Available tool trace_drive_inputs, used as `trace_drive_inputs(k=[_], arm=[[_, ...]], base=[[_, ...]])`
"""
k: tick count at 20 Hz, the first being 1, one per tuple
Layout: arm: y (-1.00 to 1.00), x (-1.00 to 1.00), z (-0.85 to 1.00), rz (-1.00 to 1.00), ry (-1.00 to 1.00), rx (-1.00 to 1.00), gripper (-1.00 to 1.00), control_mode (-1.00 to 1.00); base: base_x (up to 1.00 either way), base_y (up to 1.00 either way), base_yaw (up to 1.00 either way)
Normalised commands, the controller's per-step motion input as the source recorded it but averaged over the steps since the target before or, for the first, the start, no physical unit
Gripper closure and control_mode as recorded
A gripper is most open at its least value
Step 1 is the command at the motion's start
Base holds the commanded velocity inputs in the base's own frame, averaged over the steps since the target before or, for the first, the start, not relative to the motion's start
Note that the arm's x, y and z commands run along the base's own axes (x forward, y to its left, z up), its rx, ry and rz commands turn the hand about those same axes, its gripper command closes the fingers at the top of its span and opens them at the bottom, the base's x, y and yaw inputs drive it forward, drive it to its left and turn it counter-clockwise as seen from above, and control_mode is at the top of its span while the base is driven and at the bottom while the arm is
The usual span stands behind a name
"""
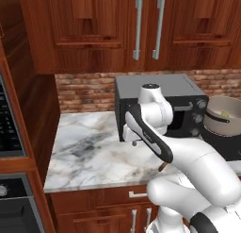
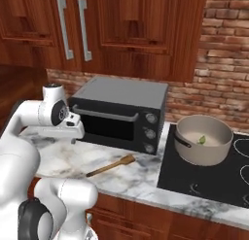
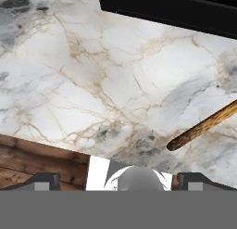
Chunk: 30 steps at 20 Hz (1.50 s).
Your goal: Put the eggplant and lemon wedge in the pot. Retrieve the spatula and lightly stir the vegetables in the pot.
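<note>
- Gripper (image 3: 118,179) hangs over the marble counter (image 1: 89,152), pointing down at bare stone near the front edge; jaws spread wide, nothing between them.
- In the hand view the two dark fingertips (image 3: 41,181) sit far apart at the bottom, with wooden cabinet front visible just beyond the counter lip.
- Spatula (image 2: 111,166) lies flat on the marble in front of the toaster oven (image 2: 119,112), handle end toward the robot, paddle head toward the cooktop (image 2: 204,178). Not touched by the gripper.
- In the hand view the spatula's handle tip shows at the right, off to one side of the fingers, apart from them.
- Pot (image 2: 204,139) stands on the black cooktop, right of the toaster oven, dark side handle pointing toward the oven.
- Lemon wedge (image 2: 202,139) rests inside the pot on the pale bottom; small yellow-green piece, also glimpsed from the left base view.
- Eggplant: cannot tell where it is; the pot's near wall hides part of the inside.
- Toaster oven sits against the brick backsplash (image 2: 219,83), door closed, three knobs on its right side.
- Dark wood wall cabinets (image 1: 141,29) with metal bar handles hang above.
- Arm's wrist is folded over just in front of the oven's left half.
</note>
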Motion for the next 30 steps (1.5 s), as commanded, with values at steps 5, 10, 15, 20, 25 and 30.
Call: trace_drive_inputs(k=[5,10,15,20,25,30], arm=[[0.0,0.0,0.0,0.0,0.0,0.0,-1.0,1.0],[0.0,0.0,0.0,0.0,0.0,0.0,-1.0,1.0],[0.0,0.0,0.0,0.0,0.0,0.0,-1.0,1.0],[0.0,0.0,0.0,0.0,0.0,0.0,-1.0,1.0],[0.0,0.0,0.0,0.0,0.0,0.0,-1.0,1.0],[0.0,0.0,0.0,0.0,0.0,0.0,-1.0,1.0]], base=[[0.47,0.72,-0.34],[0.18,0.17,-0.08],[-0.57,-0.14,-0.23],[-0.36,-0.06,-0.22],[-0.04,-0.06,-0.36],[0.0,-0.3,-0.23]])
